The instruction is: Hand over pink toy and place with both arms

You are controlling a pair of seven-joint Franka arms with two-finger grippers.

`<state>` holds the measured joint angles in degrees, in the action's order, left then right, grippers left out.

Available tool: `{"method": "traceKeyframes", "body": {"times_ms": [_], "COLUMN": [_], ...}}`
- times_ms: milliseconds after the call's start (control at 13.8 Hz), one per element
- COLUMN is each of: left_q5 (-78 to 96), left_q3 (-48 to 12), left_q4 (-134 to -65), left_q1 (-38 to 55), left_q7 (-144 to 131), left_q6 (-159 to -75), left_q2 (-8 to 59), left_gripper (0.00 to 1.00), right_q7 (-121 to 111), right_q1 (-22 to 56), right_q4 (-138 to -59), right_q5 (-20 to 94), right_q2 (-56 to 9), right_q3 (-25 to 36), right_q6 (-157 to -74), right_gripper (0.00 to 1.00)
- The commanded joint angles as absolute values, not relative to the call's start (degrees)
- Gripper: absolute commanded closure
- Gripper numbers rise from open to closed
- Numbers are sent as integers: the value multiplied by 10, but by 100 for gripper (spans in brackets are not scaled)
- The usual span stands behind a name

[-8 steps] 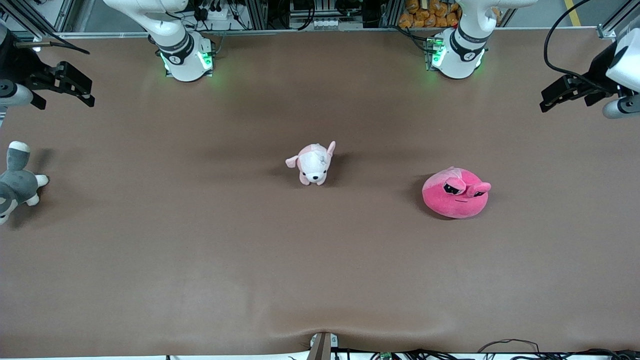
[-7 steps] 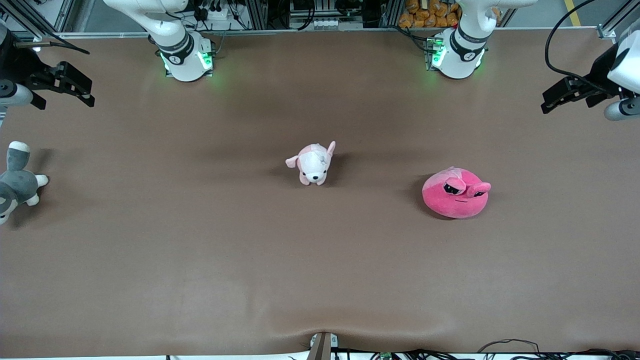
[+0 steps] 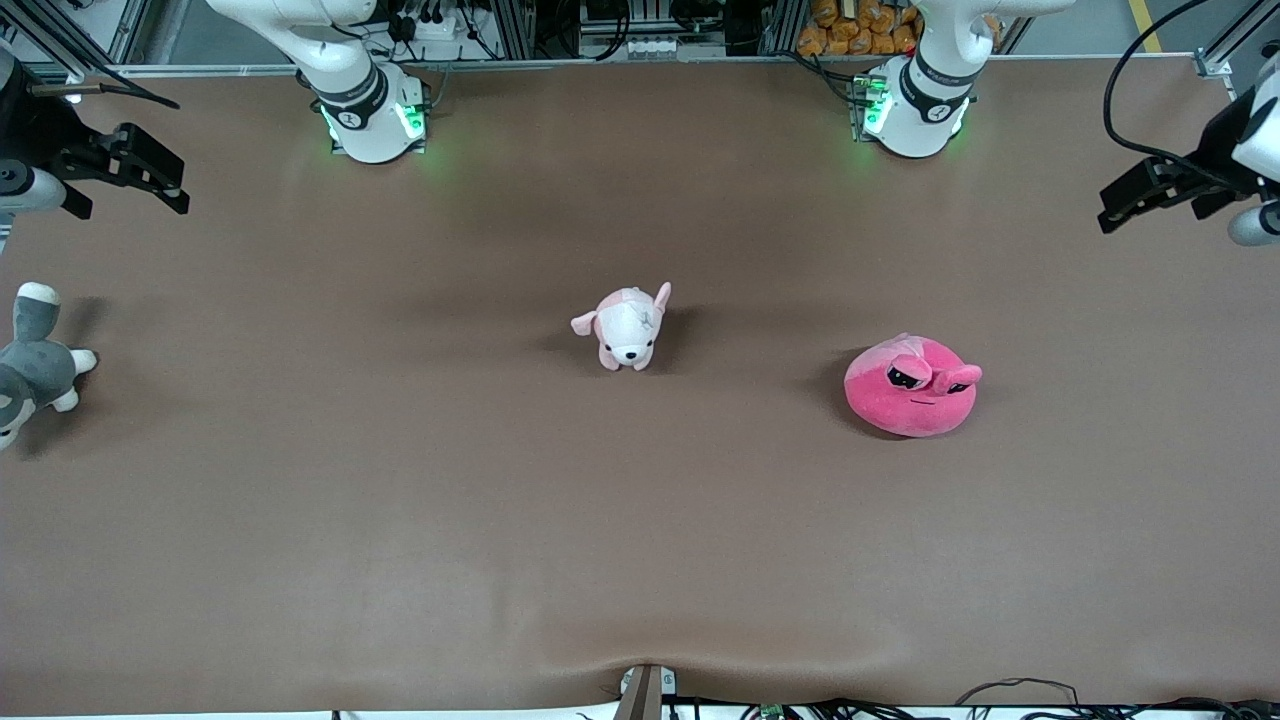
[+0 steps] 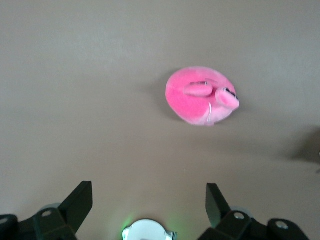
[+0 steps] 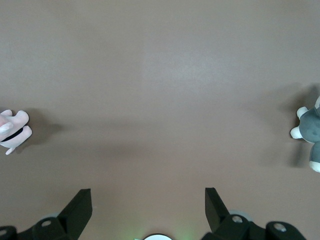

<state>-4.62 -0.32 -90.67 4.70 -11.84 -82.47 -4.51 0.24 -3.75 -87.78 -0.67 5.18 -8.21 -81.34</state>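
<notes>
While both arms hang up in the air at the table's two ends, the scene reads as follows, nearest the front camera first.

Table [image 3: 640,560]: brown, with three plush toys on it, all well apart from one another.

Pink toy [image 3: 911,386]: it sits on the table toward the left arm's end, untouched, and is the toy nearest the front camera; it lies well away from the left claw, out ahead of the spread fingers in the left wrist view [image 4: 201,95].

Grey toy [image 3: 30,365]: it lies at the right arm's end of the table, well away from the right claw and far below it.

Puppy toy [image 3: 627,326]: pale pink and white, it stands near the middle of the table, roughly midway between the two claws and far from each.

Left claw [image 3: 1150,195]: released, its fingers [image 4: 80,202] spread wide with nothing between them; it hovers over the table's edge at the left arm's end.

Right claw [image 3: 150,172]: released as well, its fingers [image 5: 80,205] apart and holding nothing; it hovers over the table's edge at the right arm's end.
</notes>
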Motion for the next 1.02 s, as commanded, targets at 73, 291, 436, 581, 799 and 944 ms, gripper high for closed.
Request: {"method": "traceKeyframes", "body": {"times_ms": [73,291,436,581,799,944], "left_q5": [-62,-60,-55,-55,-55,-55], "left_q3": [-15,-13,-16,-26,-29,-29], "left_q4": [-896,-897,-897,-897,-899,-903], "left_q1": [45,26,26,30,30,30], "left_q7": [-128,-131,-128,-131,-131,-131], "left_q6": [-795,-807,-804,-803,-804,-804], "left_q2": [-46,-59,-63,-62,-58,-58], "left_gripper": [0,0,0,0,0,0], "right_q7": [0,-5,-4,-4,-4,-4], "right_q1": [-42,-46,-63,-73,-69,-67], "right_q4": [-870,-867,-861,-798,-740,-741], "right_q5": [-10,-23,-18,-12,-15,-13], "right_q2": [48,31,-10,-54,-94,-98], "right_q3": [-84,-84,-80,-82,-85,-85], "right_q6": [-808,-816,-823,-825,-893,-952], "right_gripper": [0,0,0,0,0,0]}}
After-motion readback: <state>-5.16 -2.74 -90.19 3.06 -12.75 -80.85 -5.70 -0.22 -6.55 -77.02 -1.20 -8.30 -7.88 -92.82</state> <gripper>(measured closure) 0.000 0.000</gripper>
